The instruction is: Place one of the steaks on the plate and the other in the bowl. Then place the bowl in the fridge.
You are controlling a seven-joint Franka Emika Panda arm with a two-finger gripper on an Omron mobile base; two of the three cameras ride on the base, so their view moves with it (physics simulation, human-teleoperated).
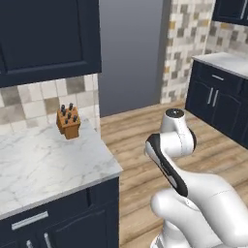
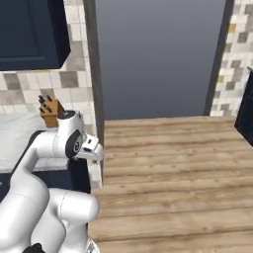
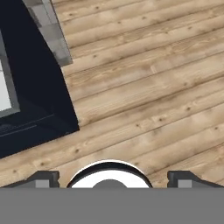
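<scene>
Tool wide open and holding nothing, pointing down at the wood floor, with a dark cabinet off to its side, and farther off a knife block on the marble surface.

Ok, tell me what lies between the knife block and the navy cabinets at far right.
In the left base view: marble counter beside the knife block, then bare wooden floor up to the navy cabinets.
</scene>
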